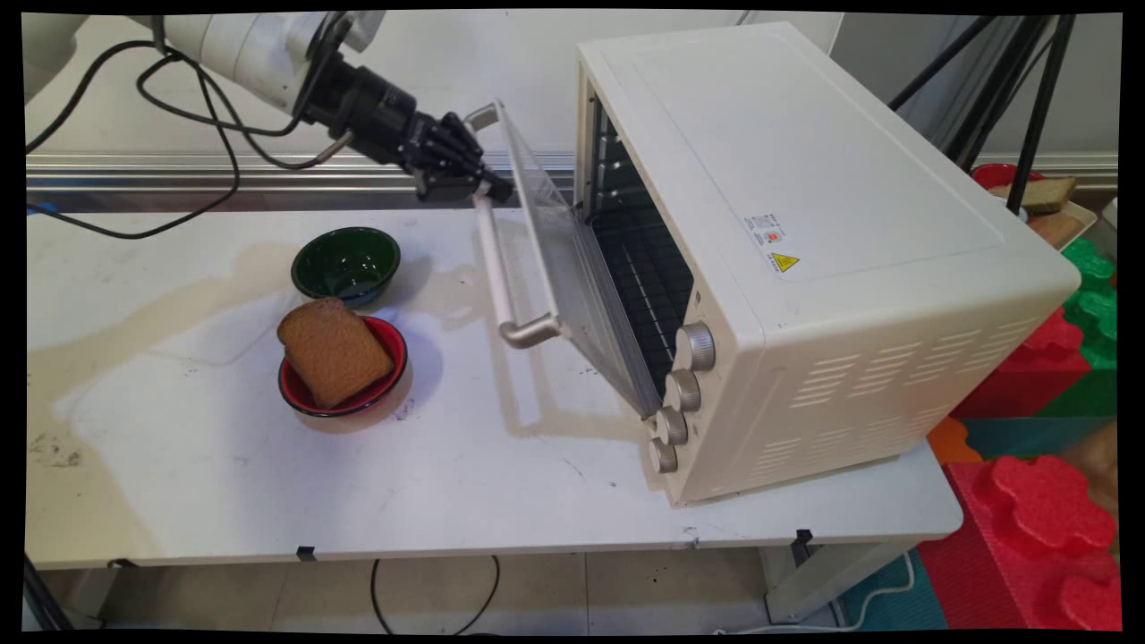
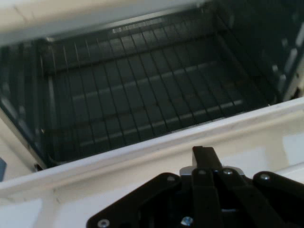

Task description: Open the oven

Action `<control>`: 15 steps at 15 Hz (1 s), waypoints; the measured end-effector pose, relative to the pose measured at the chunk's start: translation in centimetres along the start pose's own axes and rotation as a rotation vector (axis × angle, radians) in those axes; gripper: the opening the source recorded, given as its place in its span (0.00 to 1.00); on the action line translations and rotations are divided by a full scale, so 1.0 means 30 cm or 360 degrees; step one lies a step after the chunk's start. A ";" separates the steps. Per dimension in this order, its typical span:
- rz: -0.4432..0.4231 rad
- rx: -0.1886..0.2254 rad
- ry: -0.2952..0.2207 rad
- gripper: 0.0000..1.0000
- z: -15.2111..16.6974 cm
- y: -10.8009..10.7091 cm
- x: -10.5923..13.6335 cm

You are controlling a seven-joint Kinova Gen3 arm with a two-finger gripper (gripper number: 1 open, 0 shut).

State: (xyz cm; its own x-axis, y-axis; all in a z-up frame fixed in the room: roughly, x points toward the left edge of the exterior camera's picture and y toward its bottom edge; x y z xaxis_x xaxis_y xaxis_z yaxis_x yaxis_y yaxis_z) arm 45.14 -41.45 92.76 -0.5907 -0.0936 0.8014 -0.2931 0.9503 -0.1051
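Observation:
A cream toaster oven (image 1: 805,224) stands on the right half of the table, its glass door (image 1: 572,268) hanging partly open. My gripper (image 1: 490,186) is shut, and its tips rest against the far end of the door's white handle (image 1: 496,268). In the hand view the closed fingers (image 2: 204,159) lie over the white handle bar (image 2: 118,164), with nothing between them. Beyond the bar I look into the dark oven cavity and its wire rack (image 2: 142,95). On the table to the left are a slice of brown bread (image 1: 334,351) in a red bowl (image 1: 380,394) and an empty green bowl (image 1: 346,264).
The oven's knobs (image 1: 682,389) face left, toward the bowls. Black cables (image 1: 179,116) hang from the arm at the upper left. Off the table's right edge lie red and green foam blocks (image 1: 1047,501) and a tray with bread (image 1: 1042,195).

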 end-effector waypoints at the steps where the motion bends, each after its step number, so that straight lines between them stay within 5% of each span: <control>1: 0.0004 -0.0009 -0.0025 0.00 -0.010 0.005 -0.016; 15: -0.0001 -0.0037 -0.0251 0.00 -0.033 0.067 -0.261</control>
State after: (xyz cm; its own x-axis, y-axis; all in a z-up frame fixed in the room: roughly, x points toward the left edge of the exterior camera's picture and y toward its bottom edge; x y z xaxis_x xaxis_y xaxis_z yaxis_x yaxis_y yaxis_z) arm 49.94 -38.51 86.85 -0.7019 -0.1379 0.6988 -0.2769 0.9567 -0.0893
